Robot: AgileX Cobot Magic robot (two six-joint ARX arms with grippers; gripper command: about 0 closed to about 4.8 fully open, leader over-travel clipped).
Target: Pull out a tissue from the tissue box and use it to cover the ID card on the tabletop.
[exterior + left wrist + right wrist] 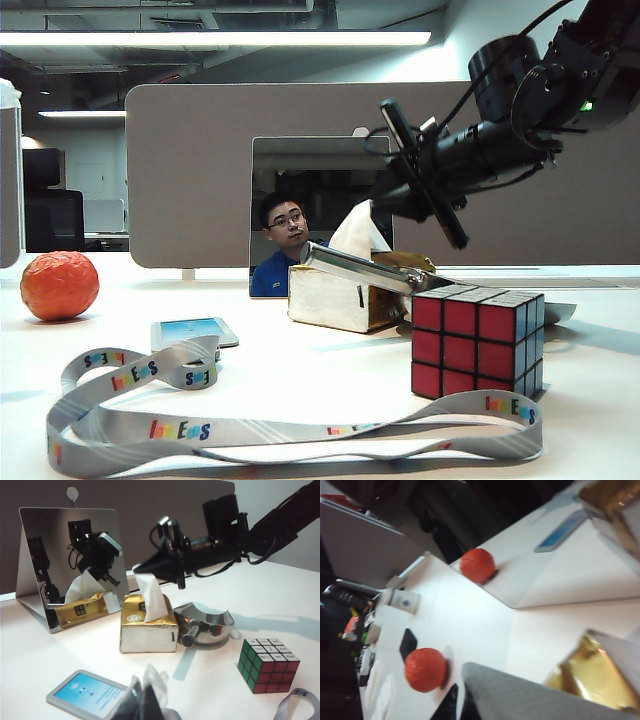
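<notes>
While the right claw (pixel 142 570) hung over the tissue box (pixel 148 625), we noted its tip sitting right at the peak of the white tissue (pixel 151 597) that stood up out of the box's top slot. We took the claw as clenched, its dark tip narrowed to a point; whether it actually gripped the tissue we could not tell. The left claw appeared only at the bottom edge of its own wrist view, shut and empty above the counter.

We found the tissue box, gold-sided with a worn whitish end, standing on the white counter (pixel 330 375) near the middle, in front of a tilted mirror (pixel 45 545) that repeated the box and arm. A shiny metal bowl (pixel 210 622) with a handle lay just beside the box, on the side toward the Rubik's cube (pixel 478 340). From the exterior view the cube stood nearer the camera, to the right of the box.

We logged the ID card (pixel 195 331) lying flat and uncovered on the counter, light blue face up, left of the box and apart from it. Its grey lanyard (pixel 300 432) with rainbow letters looped across the near edge of the counter, passing in front of the cube. An orange ball (pixel 59 285) rested far to the left, well apart from everything else.
</notes>
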